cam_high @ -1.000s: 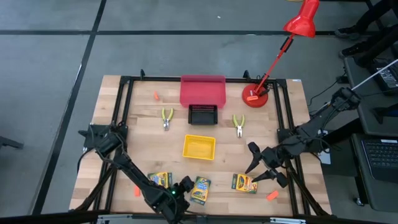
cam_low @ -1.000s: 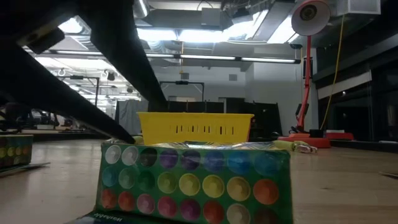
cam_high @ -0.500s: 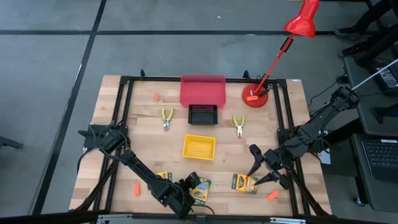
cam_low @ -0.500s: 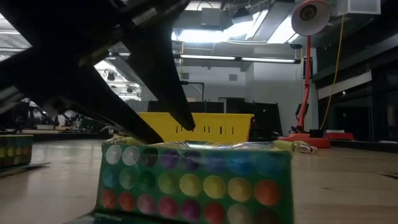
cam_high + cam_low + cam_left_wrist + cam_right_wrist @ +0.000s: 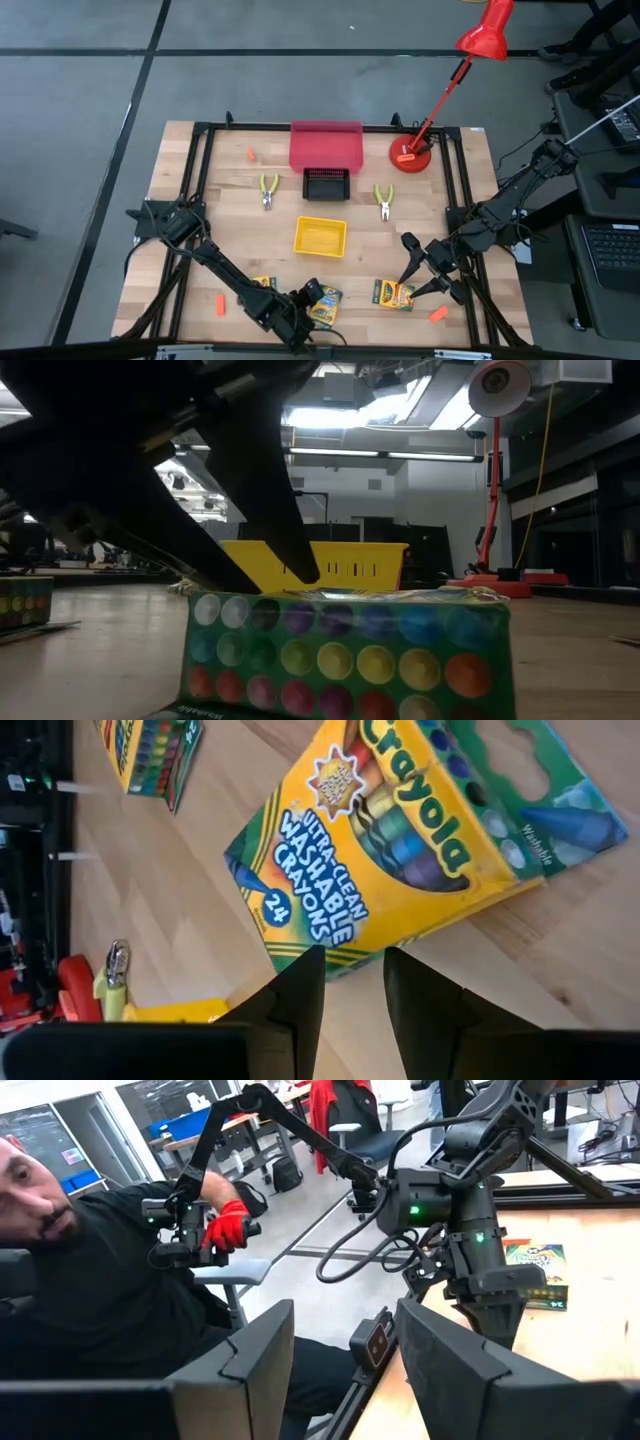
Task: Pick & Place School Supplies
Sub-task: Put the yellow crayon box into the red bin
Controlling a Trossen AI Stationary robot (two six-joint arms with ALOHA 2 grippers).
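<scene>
Yellow tray (image 5: pixel 320 236) beyond middle crayon box (image 5: pixel 323 304)

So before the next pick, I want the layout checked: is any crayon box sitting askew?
Yes. The middle crayon box lies at a slant to the table edge, at the left gripper. The box by the right gripper lies nearly square.

Yellow-and-green crayon boxes on pale wood

Crayon box (image 5: pixel 400 830): yellow front, green edges, multicoloured crayon print; its end (image 5: pixel 345 660) shows rainbow dots. Yellow tray (image 5: pixel 320 237), red tray (image 5: pixel 325 146), black tray (image 5: pixel 326 184).
</scene>
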